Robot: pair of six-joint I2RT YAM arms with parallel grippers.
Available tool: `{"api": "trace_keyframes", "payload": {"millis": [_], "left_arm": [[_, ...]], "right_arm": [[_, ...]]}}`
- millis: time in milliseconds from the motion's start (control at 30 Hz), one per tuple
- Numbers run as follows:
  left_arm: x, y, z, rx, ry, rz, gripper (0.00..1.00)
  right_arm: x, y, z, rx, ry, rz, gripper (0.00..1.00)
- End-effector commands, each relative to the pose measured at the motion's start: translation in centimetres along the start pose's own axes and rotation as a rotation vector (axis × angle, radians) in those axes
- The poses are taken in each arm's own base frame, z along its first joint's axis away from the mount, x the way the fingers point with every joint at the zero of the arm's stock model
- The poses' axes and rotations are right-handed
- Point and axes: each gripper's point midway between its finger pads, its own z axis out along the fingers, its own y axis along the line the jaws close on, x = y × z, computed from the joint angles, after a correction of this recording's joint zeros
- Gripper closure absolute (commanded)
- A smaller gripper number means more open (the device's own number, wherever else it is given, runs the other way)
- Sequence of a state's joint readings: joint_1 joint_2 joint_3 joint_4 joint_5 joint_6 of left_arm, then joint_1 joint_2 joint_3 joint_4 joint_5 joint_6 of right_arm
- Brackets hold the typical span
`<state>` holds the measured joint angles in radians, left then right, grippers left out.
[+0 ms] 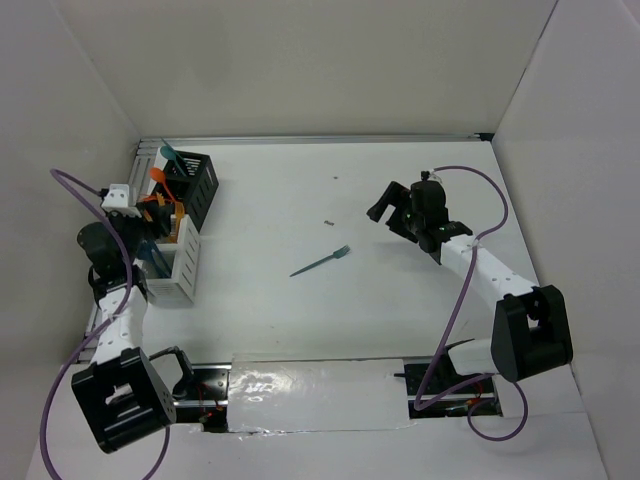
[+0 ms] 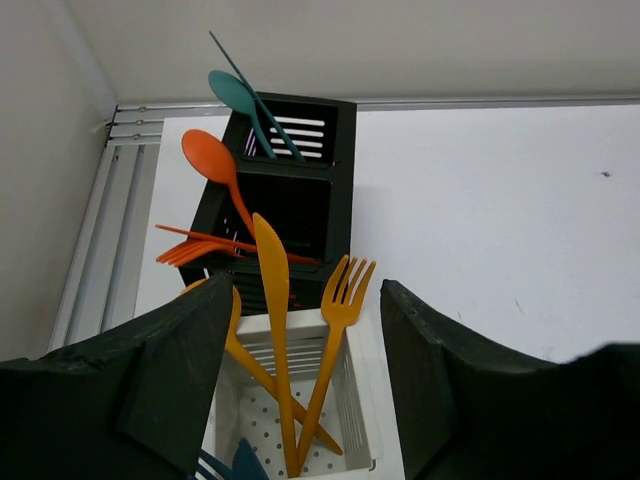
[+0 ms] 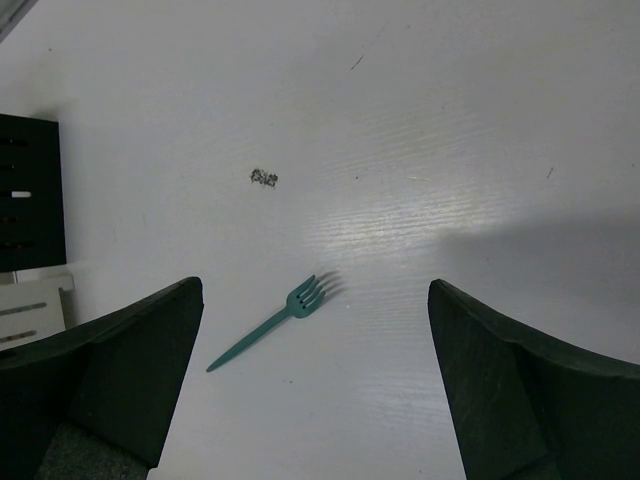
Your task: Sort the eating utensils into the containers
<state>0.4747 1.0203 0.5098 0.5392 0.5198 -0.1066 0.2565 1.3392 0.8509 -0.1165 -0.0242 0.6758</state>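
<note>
A teal fork (image 1: 321, 261) lies alone on the white table (image 1: 400, 300) near the middle; it also shows in the right wrist view (image 3: 268, 326). My right gripper (image 1: 392, 212) hovers open and empty to the fork's upper right. The black caddy (image 1: 193, 182) at the far left holds a teal spoon (image 2: 236, 100), an orange spoon (image 2: 208, 160) and an orange fork (image 2: 200, 245). The white caddy (image 1: 178, 265) in front of it holds yellow utensils, among them a fork (image 2: 335, 340), and dark blue ones (image 2: 235, 465). My left gripper (image 1: 155, 222) is open and empty above the white caddy.
White walls enclose the table on the left, back and right. A metal rail (image 1: 300, 139) runs along the back edge. A small dark speck (image 1: 328, 222) lies on the table beyond the teal fork. Cables loop beside both arms.
</note>
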Motion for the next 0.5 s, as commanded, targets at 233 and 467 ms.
{"api": "trace_keyframes", "payload": {"millis": [233, 467], "left_arm": [[-13.1, -6.2, 0.2, 0.327, -0.107, 0.257, 0.22], [-8.7, -18.3, 1.9, 0.694, 0.142, 0.185, 0.25]], "right_arm": [[-2.5, 1.5, -0.8, -0.042, -0.072, 0.007, 0.0], [-2.1, 1.5, -1.2, -0.049, -0.06, 0.019, 0.0]]}}
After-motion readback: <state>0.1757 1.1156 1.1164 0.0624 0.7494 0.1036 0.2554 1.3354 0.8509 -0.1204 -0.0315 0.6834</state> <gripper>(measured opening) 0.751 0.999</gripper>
